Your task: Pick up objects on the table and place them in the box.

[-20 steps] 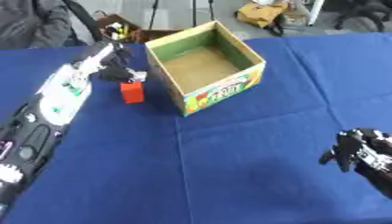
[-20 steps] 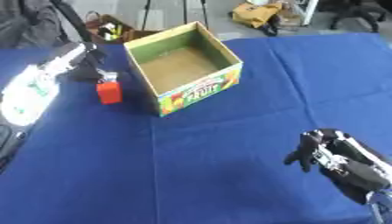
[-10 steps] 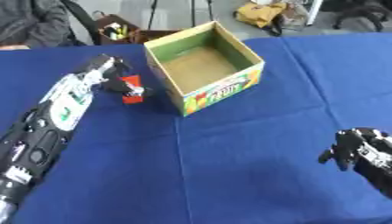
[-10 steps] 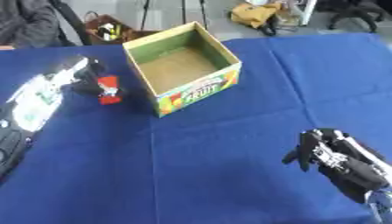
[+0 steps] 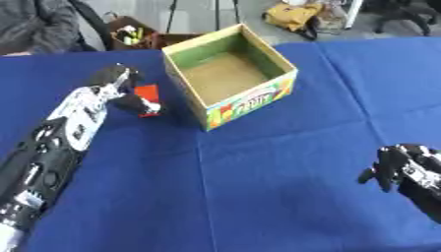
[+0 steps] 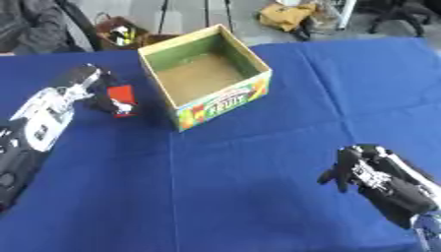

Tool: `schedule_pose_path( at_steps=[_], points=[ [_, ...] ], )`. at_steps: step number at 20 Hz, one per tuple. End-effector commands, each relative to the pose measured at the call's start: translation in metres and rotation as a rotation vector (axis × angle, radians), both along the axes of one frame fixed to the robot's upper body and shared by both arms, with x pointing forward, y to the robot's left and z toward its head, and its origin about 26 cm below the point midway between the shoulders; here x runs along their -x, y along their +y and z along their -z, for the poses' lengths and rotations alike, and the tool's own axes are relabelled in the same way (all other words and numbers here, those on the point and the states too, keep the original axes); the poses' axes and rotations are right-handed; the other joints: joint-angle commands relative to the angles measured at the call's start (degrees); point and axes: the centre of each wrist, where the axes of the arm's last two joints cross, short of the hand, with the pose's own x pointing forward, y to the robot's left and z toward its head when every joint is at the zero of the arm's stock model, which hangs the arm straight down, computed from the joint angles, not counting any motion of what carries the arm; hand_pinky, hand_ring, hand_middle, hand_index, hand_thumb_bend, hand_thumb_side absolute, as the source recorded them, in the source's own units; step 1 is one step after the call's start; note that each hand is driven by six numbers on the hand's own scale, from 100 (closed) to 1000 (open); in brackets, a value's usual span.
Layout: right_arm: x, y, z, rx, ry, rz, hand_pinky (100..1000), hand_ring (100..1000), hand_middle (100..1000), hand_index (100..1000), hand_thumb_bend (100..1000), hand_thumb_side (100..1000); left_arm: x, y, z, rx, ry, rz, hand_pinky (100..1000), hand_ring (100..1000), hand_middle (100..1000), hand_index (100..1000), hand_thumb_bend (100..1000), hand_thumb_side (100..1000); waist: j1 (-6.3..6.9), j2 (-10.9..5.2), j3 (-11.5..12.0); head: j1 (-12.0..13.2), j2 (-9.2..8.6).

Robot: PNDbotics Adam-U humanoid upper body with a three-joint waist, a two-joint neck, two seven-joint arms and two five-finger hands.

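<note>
A small red block sits on the blue cloth just left of the box. My left hand is on it from the left, with dark fingers curled round its near side. The open cardboard box with a fruit print on its front stands at centre back, and its brown floor is bare. My right hand hovers low at the right, apart from everything, fingers relaxed and holding nothing.
The blue cloth covers the whole table. Beyond the far edge are a crate of small items, a yellow bag and a seated person at the upper left.
My left hand has come down from behind the red block and closed round it. The block has shifted slightly. The right hand and the box have hardly moved.
</note>
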Motion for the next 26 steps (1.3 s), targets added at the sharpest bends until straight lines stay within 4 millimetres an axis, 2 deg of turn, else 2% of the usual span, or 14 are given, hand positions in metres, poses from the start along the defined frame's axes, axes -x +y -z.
schedule_pose_path(
  at_steps=[1, 3, 5, 6, 8, 10, 11, 14, 16, 23, 26],
  points=[
    [0.0, -0.001, -0.008, 0.008, -0.026, -0.002, 583, 336, 338, 369, 100, 279, -0.003, 0.004, -0.011, -0.052, -0.019, -0.013, 630, 557, 553, 749, 673, 435, -0.12, -0.79, 0.0, -0.1, -0.57],
    [0.0, -0.001, -0.008, 0.008, -0.026, -0.002, 583, 336, 338, 369, 100, 280, -0.003, 0.005, -0.009, -0.08, 0.008, -0.018, 603, 518, 530, 730, 588, 388, -0.13, -0.8, 0.1, -0.1, -0.56],
    [0.0, -0.001, -0.008, 0.009, -0.026, -0.002, 583, 336, 338, 369, 100, 281, -0.003, 0.005, -0.009, -0.108, 0.03, -0.024, 526, 451, 465, 669, 433, 304, -0.15, -0.8, 0.1, -0.2, -0.56],
    [0.0, -0.001, -0.008, 0.009, -0.026, -0.002, 583, 336, 338, 369, 100, 282, -0.003, 0.005, -0.01, -0.122, 0.032, -0.028, 484, 414, 428, 634, 387, 281, -0.16, -0.8, 0.1, -0.2, -0.57],
    [0.0, -0.001, -0.007, 0.009, -0.025, -0.001, 584, 336, 338, 369, 100, 281, -0.003, 0.005, -0.011, -0.148, 0.021, -0.038, 401, 340, 352, 555, 309, 255, -0.19, -0.79, 0.1, -0.2, -0.56],
    [0.0, -0.002, -0.007, 0.009, -0.025, 0.0, 584, 336, 338, 369, 100, 282, -0.003, 0.004, -0.013, -0.17, -0.002, -0.05, 343, 288, 298, 498, 275, 247, -0.2, -0.78, 0.1, -0.2, -0.53],
    [0.0, -0.002, -0.007, 0.009, -0.025, 0.0, 584, 336, 338, 369, 100, 282, -0.003, 0.004, -0.014, -0.176, -0.013, -0.054, 289, 235, 244, 440, 230, 237, -0.21, -0.78, 0.1, -0.2, -0.53],
    [0.0, -0.002, -0.007, 0.009, -0.025, 0.0, 584, 336, 337, 369, 100, 282, -0.003, 0.003, -0.02, -0.166, -0.071, -0.066, 225, 174, 176, 369, 190, 224, -0.22, -0.77, 0.1, -0.3, -0.54],
    [0.0, -0.002, -0.007, 0.009, -0.025, 0.001, 584, 336, 337, 369, 100, 283, -0.001, 0.0, -0.027, -0.138, -0.126, -0.063, 201, 151, 150, 343, 194, 215, -0.23, -0.75, 0.2, -0.3, -0.57],
    [0.0, -0.001, -0.007, 0.009, -0.024, -0.002, 584, 336, 337, 370, 100, 284, 0.015, -0.03, -0.09, 0.07, -0.462, 0.023, 180, 130, 124, 315, 222, 182, -0.36, -0.8, 0.1, -0.2, -0.55],
    [-0.001, 0.0, -0.007, 0.008, -0.024, -0.009, 585, 336, 337, 370, 100, 285, 0.016, -0.047, -0.101, 0.121, -0.518, 0.074, 188, 135, 128, 319, 223, 185, -0.43, -0.88, 0.0, 0.1, -0.63]
  ],
)
